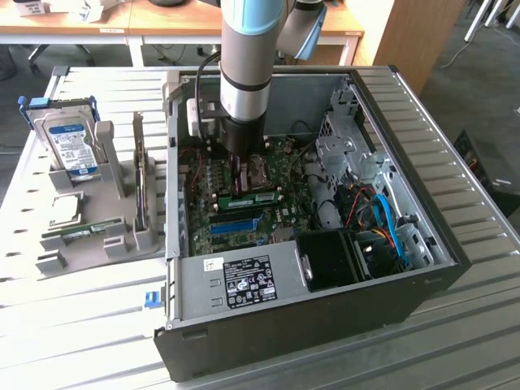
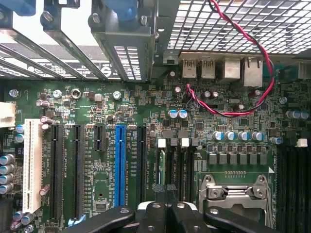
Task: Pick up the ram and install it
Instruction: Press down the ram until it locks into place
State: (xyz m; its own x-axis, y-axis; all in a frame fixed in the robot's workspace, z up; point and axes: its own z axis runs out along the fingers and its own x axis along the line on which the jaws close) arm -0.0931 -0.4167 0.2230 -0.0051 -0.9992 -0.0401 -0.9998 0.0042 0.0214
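Inside the open black computer case [image 1: 341, 317], the arm's tool [image 1: 237, 175] hangs directly over the slim green ram stick [image 1: 248, 197], which lies lengthwise along the green motherboard [image 2: 97, 97] near the case's middle; whether the tool grips it cannot be told.

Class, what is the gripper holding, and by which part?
Cannot be told: the gripper is down over the ram on the motherboard, contact hidden.

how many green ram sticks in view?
2. One ram sits at the motherboard slots inside the case. A second green stick lies in the grey holder at the exterior view's left. The arm may hide others.
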